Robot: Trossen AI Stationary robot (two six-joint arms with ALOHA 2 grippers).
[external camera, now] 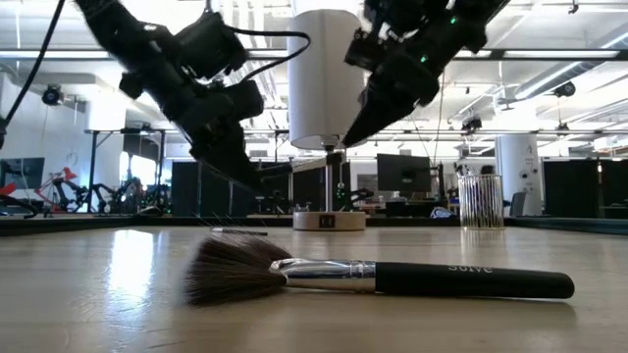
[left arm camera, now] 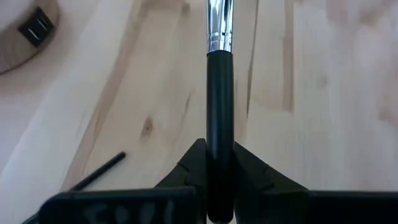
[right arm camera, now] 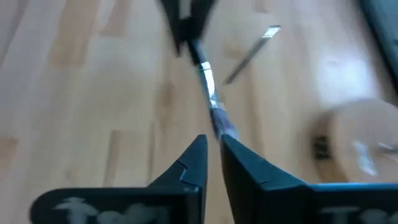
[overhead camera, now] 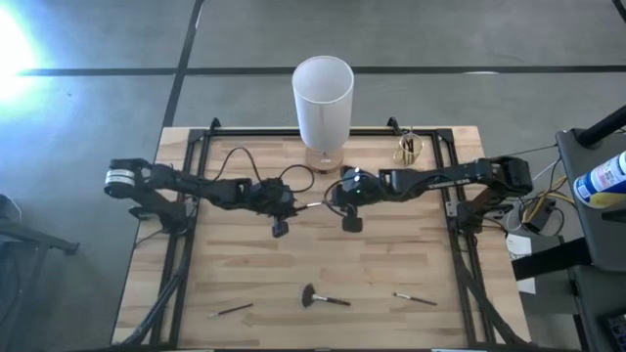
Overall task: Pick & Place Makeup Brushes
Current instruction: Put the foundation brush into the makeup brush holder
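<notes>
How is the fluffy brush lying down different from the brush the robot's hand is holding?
The fluffy brush lies flat on the table, with no hand touching it. The thin brush is up in the air, squeezed in the left hand. The fluffy brush has a wide, fanned-out head, while the thin brush looks slim where its silver part shows. Both have a black handle and a shiny silver collar.

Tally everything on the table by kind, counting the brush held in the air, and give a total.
Makeup brushes: 4, namely thin brush, fan brush, small brush, and held brush in the left gripper
White cylinder on a round wooden base: 1
Wire holder: 1
Total: 6
</notes>
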